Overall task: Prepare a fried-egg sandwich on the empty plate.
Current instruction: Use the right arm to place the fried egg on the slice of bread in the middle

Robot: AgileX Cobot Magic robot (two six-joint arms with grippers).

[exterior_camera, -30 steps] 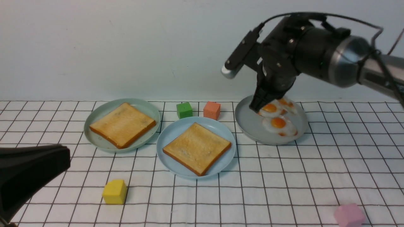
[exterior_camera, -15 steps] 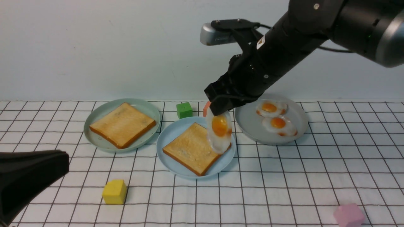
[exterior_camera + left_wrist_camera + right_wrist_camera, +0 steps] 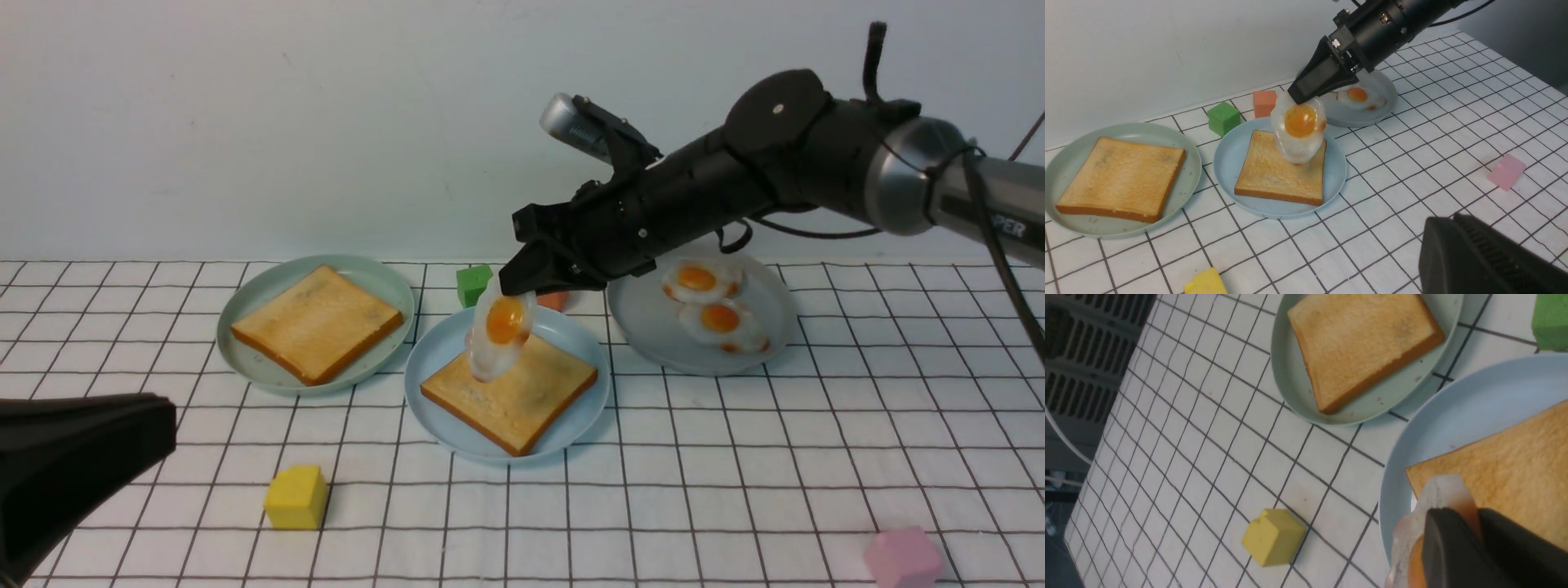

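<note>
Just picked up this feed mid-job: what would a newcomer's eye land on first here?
The fried egg dangling on edge from the right tool, hanging over the toast slice on the light blue plate at the centre. Next, two more eggs on the grey plate to its right, and a second toast on the pale green plate to its left.

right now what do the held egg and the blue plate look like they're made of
Egg: looks like a soft, rubbery plastic replica. Its white is glossy and translucent at the edge, and it hangs in one piece from the right gripper.
Blue plate: probably plastic, given the even pale colour, dull satin sheen and thin moulded rim.
</note>
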